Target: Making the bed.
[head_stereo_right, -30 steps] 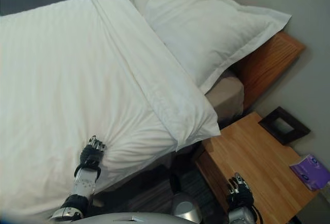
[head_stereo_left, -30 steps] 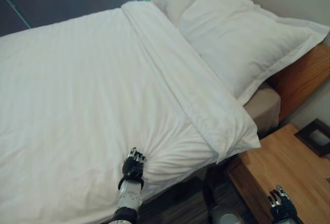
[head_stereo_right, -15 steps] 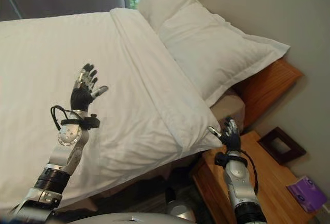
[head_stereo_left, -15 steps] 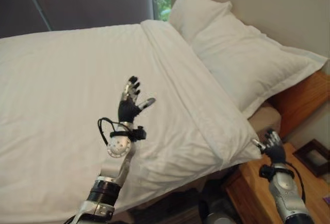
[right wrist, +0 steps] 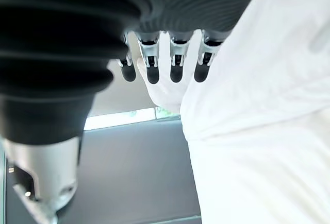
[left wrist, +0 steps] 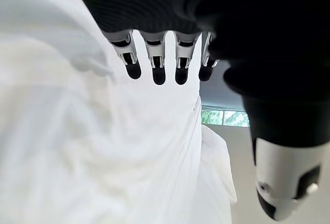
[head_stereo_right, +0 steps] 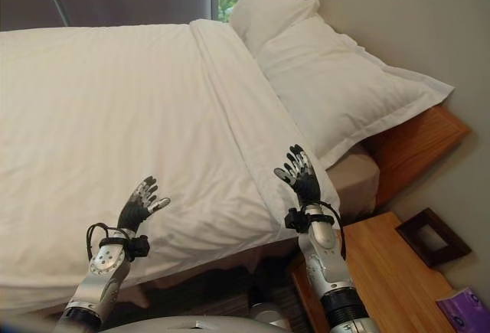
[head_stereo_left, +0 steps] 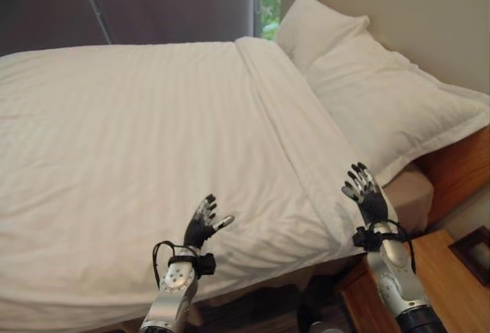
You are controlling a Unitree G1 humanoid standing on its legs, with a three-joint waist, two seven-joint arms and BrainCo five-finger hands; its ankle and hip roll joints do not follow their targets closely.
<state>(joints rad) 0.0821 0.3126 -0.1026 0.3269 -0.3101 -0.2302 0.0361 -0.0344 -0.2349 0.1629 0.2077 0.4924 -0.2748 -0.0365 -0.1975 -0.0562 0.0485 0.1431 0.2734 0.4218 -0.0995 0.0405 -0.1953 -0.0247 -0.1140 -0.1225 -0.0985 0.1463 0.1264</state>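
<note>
Duvet [head_stereo_left: 153, 142]: white, faintly striped, spread flat over the bed, its folded top band running just below the pillows. Your left hand [head_stereo_left: 202, 224] had its fingers [left wrist: 157, 65] straight and slightly spread, thumb apart, holding nothing, raised above the duvet's near edge. Your right hand [head_stereo_left: 367, 195] likewise had its fingers [right wrist: 175, 62] straight and fanned, empty, raised over the duvet's near corner beside the mattress end. Two white pillows [head_stereo_right: 337, 88] lay overlapping at the head, against a wooden headboard [head_stereo_right: 417, 145]. Wooden nightstand [head_stereo_right: 375, 272] stood beside the bed, bearing a dark picture frame [head_stereo_right: 431, 236].
</note>
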